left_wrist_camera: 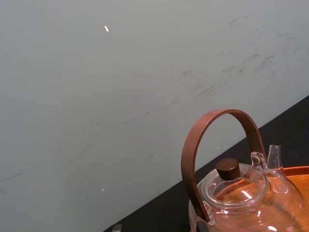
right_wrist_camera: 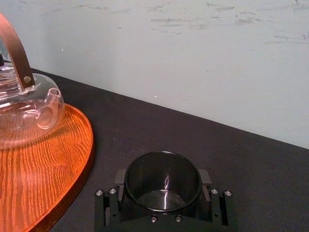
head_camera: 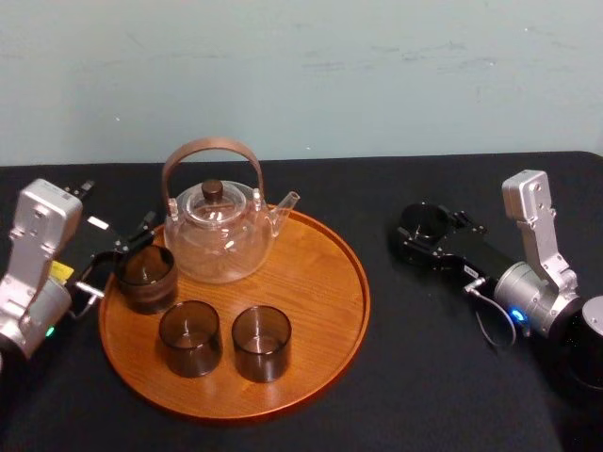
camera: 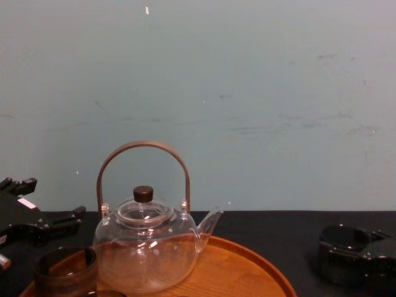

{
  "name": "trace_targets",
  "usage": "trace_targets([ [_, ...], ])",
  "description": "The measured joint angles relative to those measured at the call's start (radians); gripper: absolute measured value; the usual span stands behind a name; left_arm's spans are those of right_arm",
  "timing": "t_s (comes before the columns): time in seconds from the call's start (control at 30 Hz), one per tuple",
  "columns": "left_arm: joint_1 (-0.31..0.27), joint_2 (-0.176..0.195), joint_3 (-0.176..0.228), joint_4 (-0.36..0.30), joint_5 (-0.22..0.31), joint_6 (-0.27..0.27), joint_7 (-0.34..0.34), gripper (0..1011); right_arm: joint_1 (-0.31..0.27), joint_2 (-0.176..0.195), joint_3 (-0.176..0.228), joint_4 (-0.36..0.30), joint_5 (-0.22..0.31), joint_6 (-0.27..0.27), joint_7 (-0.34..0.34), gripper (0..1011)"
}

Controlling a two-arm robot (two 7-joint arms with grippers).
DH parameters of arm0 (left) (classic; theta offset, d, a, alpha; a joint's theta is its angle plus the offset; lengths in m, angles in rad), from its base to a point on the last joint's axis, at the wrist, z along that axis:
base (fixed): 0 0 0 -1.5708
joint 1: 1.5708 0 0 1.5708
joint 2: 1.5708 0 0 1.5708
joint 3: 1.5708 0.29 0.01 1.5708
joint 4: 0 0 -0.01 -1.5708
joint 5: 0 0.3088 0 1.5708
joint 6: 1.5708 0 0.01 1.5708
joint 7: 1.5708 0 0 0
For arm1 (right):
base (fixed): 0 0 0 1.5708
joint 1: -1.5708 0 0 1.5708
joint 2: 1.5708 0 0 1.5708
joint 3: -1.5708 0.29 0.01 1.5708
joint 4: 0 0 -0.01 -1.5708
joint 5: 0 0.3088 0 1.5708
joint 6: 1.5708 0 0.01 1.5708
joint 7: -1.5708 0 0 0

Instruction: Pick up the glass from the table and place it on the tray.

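A dark smoky glass (head_camera: 423, 222) stands on the black table (head_camera: 433, 377) to the right of the round wooden tray (head_camera: 320, 273). My right gripper (head_camera: 426, 229) is shut on it, one finger against each side. The right wrist view shows this glass (right_wrist_camera: 163, 180) from close up, held between the black fingers (right_wrist_camera: 205, 177), with the tray's rim (right_wrist_camera: 72, 193) beside it. In the chest view the glass (camera: 341, 246) sits low at the right. My left gripper (head_camera: 121, 247) is open at the tray's left edge, just behind another glass (head_camera: 146, 277).
A clear teapot (head_camera: 219, 231) with an arched brown handle stands at the back of the tray. Two more dark glasses (head_camera: 190, 337) (head_camera: 261, 342) stand side by side at its front. A pale wall rises behind the table.
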Motion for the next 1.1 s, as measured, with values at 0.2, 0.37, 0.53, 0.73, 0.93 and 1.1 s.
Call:
trace_targets([
  [0.2,0.0,0.0,0.0,0.0,0.0,0.0,0.0,1002,0.0,0.0,0.0,0.0,0.0,0.0,0.0,903],
  [0.37,0.0,0.0,0.0,0.0,0.0,0.0,0.0,1001,0.0,0.0,0.0,0.0,0.0,0.0,0.0,903],
  [0.53,0.0,0.0,0.0,0.0,0.0,0.0,0.0,1002,0.0,0.0,0.0,0.0,0.0,0.0,0.0,903],
  [0.73,0.0,0.0,0.0,0.0,0.0,0.0,0.0,1001,0.0,0.0,0.0,0.0,0.0,0.0,0.0,903],
  [0.93,0.0,0.0,0.0,0.0,0.0,0.0,0.0,1001,0.0,0.0,0.0,0.0,0.0,0.0,0.0,903],
  [1.1,0.0,0.0,0.0,0.0,0.0,0.0,0.0,1001,0.0,0.0,0.0,0.0,0.001,-0.001,0.001,903],
])
